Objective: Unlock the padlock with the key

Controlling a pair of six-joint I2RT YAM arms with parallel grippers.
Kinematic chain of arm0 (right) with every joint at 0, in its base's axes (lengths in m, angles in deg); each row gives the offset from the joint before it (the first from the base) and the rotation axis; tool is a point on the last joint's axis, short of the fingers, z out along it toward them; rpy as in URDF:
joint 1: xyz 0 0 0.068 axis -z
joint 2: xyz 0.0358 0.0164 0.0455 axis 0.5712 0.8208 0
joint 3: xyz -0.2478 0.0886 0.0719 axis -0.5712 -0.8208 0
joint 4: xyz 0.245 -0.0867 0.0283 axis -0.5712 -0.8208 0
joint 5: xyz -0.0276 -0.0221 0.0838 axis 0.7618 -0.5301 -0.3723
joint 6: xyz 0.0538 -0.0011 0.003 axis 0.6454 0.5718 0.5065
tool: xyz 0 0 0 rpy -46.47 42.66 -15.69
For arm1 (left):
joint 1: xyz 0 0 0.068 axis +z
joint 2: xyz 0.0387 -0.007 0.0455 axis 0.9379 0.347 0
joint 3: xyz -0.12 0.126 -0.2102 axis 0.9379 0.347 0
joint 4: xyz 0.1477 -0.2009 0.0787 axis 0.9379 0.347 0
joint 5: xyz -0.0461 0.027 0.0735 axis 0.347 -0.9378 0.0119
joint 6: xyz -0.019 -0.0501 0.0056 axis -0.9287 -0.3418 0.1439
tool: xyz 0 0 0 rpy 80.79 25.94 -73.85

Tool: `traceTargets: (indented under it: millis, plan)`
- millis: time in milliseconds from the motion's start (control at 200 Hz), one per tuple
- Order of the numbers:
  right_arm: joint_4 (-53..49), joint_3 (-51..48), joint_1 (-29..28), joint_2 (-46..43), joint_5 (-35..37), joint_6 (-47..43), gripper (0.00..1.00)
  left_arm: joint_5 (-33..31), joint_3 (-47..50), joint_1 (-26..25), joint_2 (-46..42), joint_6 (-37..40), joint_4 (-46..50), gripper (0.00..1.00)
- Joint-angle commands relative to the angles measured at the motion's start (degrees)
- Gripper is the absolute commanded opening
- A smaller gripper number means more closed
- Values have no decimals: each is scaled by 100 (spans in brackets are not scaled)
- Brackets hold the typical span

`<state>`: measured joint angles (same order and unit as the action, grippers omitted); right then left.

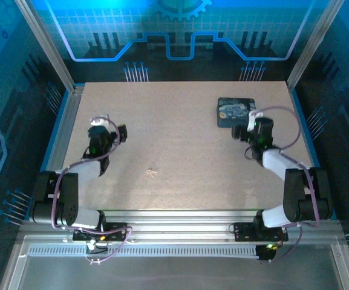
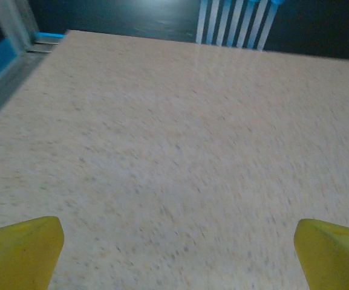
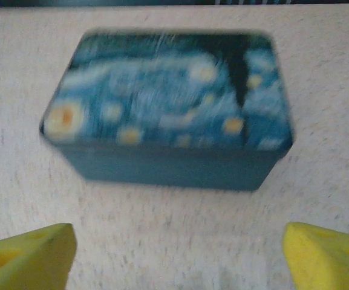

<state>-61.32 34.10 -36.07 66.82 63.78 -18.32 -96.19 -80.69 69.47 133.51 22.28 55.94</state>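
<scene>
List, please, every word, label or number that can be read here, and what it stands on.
None can be read. The box bears only a swirly painted print, blurred in the right wrist view; the back wall shows a gear and line graphics, no lettering.

The counter [image 1: 180, 133] is pale beige with fine dark speckles. The box [image 3: 168, 109] is dark blue, its lid printed with lighter blue swirls and yellow-orange blobs. The left gripper [image 2: 177, 254] and right gripper [image 3: 177, 257] are yellow at the tips.
</scene>
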Motion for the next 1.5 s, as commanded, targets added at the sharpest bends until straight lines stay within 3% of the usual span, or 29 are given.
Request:
traceTargets:
  millis: [0,155,390,605,880,1071,1231,1396,1491]
  plan:
    - [-1967,965,61,42,-126,940,85,-671,-881,116,-11,-838,2134,99]
    - [-2584,1807,278,556,-398,1161,85,-493,-1392,2,-108,-1498,2882,99]
    - [-3407,3140,957,1735,-911,1011,86,-672,-2111,-808,-317,-1588,4369,99]
    - [-3556,3918,1186,2752,-1528,617,85,-359,-2064,-1264,-644,-1579,4565,99]
    - [-3383,4321,1113,3491,-2243,127,75,-184,-2220,-1573,-751,-1177,4855,99]
    - [-3780,3949,529,2986,-3049,-748,73,-272,-2156,-1577,-805,-1108,4931,99]
    - [-4122,3691,-315,2673,-3757,-883,73,-339,-2160,-1573,-806,-1100,4884,99]
    - [-3869,3528,-1461,2503,-3801,-618,76,-495,-2200,-1577,-831,-1065,4920,99]
    - [-3795,3677,-1614,2487,-3666,-399,77,-536,-2203,-1574,-868,-1086,4960,99]
